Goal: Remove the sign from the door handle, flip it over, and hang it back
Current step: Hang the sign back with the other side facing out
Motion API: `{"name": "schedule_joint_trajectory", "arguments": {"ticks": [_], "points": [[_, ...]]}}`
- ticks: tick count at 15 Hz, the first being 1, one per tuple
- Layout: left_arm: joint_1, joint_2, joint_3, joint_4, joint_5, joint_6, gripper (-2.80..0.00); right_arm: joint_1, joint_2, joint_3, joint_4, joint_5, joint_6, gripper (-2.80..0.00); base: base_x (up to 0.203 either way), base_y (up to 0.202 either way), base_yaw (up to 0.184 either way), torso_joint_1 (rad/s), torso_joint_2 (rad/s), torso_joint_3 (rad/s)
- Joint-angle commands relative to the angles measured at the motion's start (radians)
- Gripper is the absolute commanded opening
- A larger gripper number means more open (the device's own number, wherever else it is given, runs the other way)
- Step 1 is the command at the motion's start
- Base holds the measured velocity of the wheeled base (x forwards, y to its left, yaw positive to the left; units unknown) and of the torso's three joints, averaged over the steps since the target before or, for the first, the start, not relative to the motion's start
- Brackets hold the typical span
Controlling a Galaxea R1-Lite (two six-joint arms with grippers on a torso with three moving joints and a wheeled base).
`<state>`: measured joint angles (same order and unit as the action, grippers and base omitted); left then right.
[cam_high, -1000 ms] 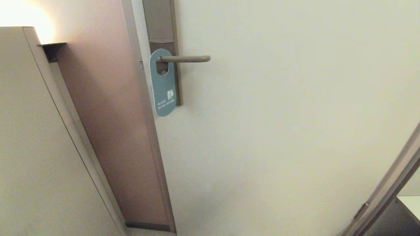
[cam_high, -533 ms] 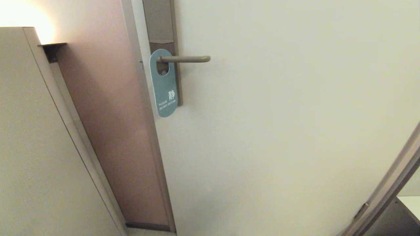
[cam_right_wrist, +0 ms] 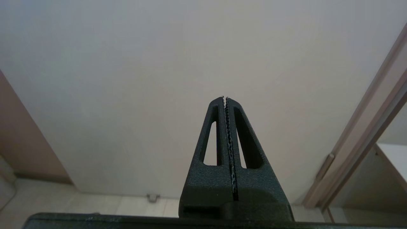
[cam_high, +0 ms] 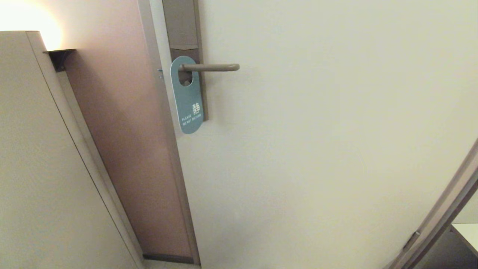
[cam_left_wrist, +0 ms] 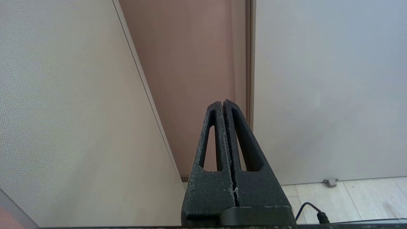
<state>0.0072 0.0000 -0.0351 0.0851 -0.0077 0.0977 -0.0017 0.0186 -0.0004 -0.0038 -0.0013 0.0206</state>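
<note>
A: Where's the sign (cam_high: 188,101)?
B: Hanging on the handle (cam_high: 211,67), teal side out; left gripper (cam_left_wrist: 223,103) and right gripper (cam_right_wrist: 225,99) both clenched, empty, low by the door (cam_high: 317,149).

The head view looks forward and downward at the pale door (cam_high: 317,149), taking in the door handle (cam_high: 211,67) near its upper edge and standing well back. The left wrist view sits low behind the left gripper (cam_left_wrist: 223,103), facing the door edge and floor. The right wrist view, behind the right gripper (cam_right_wrist: 225,99), faces the same door; all three share it.
</note>
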Motion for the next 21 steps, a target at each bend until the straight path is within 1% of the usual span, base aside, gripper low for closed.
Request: {"name": "schedule_joint_trajectory", "arguments": {"ticks": [1, 12, 13, 15, 17, 21], "points": [[0.000, 0.000, 0.000, 0.001, 0.000, 0.001, -2.80, 0.000, -0.019, 0.000, -0.001, 0.000, 0.001, -2.80, 0.000, 0.000, 0.000, 0.000, 0.00, 0.000], [0.000, 0.001, 0.000, 0.001, -0.001, 0.002, -2.80, -0.001, -0.019, 0.000, -0.001, 0.000, 0.001, -2.80, 0.000, 0.000, 0.000, 0.000, 0.00, 0.000], [0.000, 0.002, -0.002, 0.001, -0.011, 0.015, -2.80, 0.000, -0.019, 0.000, -0.001, 0.000, 0.001, -2.80, 0.000, 0.000, 0.000, 0.000, 0.00, 0.000], [0.000, 0.002, 0.000, 0.001, -0.026, 0.019, -2.80, 0.000, -0.019, 0.000, -0.001, 0.000, 0.001, -2.80, 0.000, 0.000, 0.000, 0.000, 0.00, 0.000], [0.000, 0.000, 0.000, 0.001, -0.043, 0.056, -2.80, 0.000, -0.019, 0.000, -0.001, 0.000, 0.001, -2.80, 0.000, 0.000, 0.000, 0.000, 0.00, 0.000], [-0.003, 0.000, -0.004, -0.001, -0.047, 0.076, -2.80, 0.000, -0.019, 0.000, -0.001, 0.000, 0.001, -2.80, 0.000, 0.000, 0.000, 0.000, 0.00, 0.000]]}}
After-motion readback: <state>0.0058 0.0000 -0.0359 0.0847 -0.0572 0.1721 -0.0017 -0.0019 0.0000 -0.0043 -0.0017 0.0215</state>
